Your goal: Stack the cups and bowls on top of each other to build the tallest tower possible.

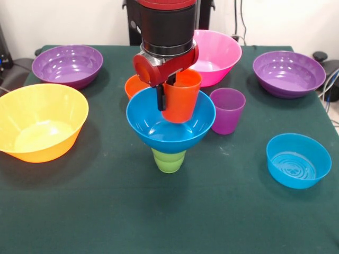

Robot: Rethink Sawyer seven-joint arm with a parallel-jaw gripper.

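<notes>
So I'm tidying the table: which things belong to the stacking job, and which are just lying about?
In the stack now: green cup, medium blue bowl, orange cup at the tool.

Waiting to be stacked: purple cup, yellow-orange bowl, pink bowl, two purple bowls, small blue bowl.

Just lying about: nothing.

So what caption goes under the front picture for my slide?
Robot tool holding an orange cup in the blue bowl atop a green cup.

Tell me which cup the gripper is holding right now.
The orange cup, held by the gripper inside the blue bowl; purple cup stands free, green cup underneath.
</notes>
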